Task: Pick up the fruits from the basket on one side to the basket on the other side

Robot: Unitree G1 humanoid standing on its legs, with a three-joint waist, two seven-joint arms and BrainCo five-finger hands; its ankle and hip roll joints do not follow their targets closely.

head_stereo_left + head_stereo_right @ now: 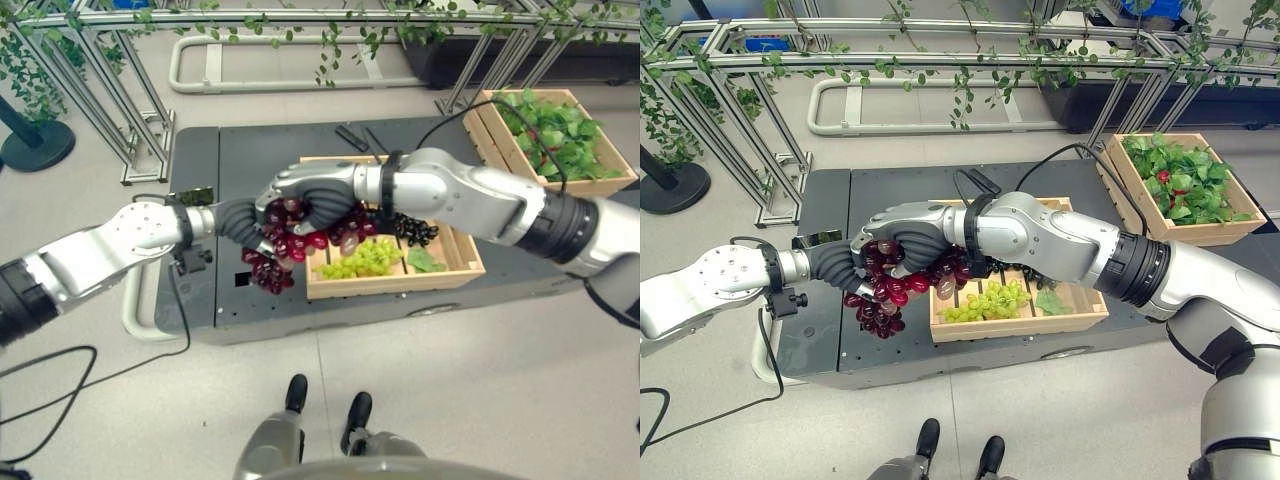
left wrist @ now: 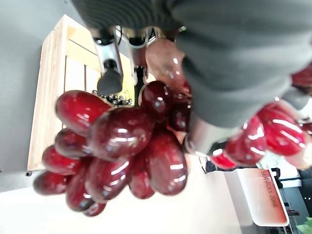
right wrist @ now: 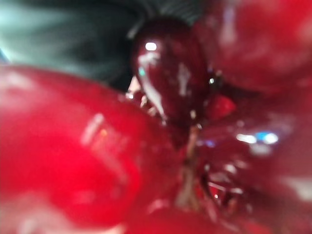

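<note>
A bunch of red grapes (image 1: pixel 272 268) hangs at the left edge of a wooden crate (image 1: pixel 462 268), over the dark platform (image 1: pixel 250 150). My left hand (image 1: pixel 238 222) reaches in from the left and its fingers (image 2: pixel 110 81) are curled at the top of the bunch. Coming from the right, my right hand (image 1: pixel 310 190) is curled over the same bunch from above, and red grapes (image 3: pixel 165 83) press close against its palm. The two hands touch around the fruit. Green grapes (image 1: pixel 365 258) and black grapes (image 1: pixel 415 230) lie in the crate.
A second wooden crate (image 1: pixel 612 178) with green leaves and a red fruit stands at the back right. Metal frames (image 1: pixel 140 110) hung with vines stand behind the platform. Small black objects (image 1: pixel 350 138) lie behind the near crate.
</note>
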